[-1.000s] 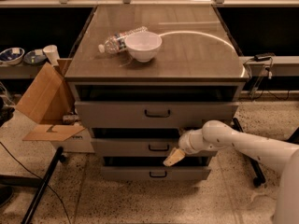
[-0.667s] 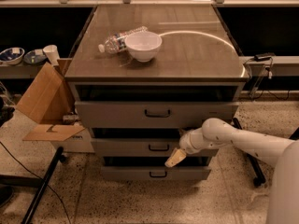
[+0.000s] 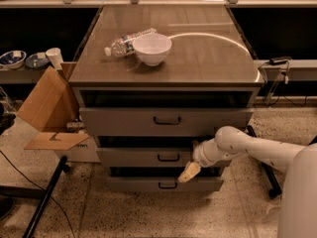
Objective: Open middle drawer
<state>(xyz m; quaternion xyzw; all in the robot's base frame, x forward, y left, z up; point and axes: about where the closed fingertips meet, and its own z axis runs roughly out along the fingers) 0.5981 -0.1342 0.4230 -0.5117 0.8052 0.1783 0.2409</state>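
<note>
1 bowl (image 3: 152, 48) on glossy cabinet top (image 3: 208, 58); end effector (image 3: 189, 172) by middle drawer (image 3: 133, 157), grip unclear.

The white arm (image 3: 257, 150) extends in from the right, bent at the wrist, its gripper (image 3: 189, 172) angled down-left.

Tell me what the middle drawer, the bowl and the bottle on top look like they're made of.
The middle drawer looks like painted metal: flat matte grey front, dark handle. The bowl is smooth glossy white, ceramic or plastic. The bottle is see-through, likely clear plastic. The gripper hangs just right of that handle, at the drawer's lower edge.
</note>
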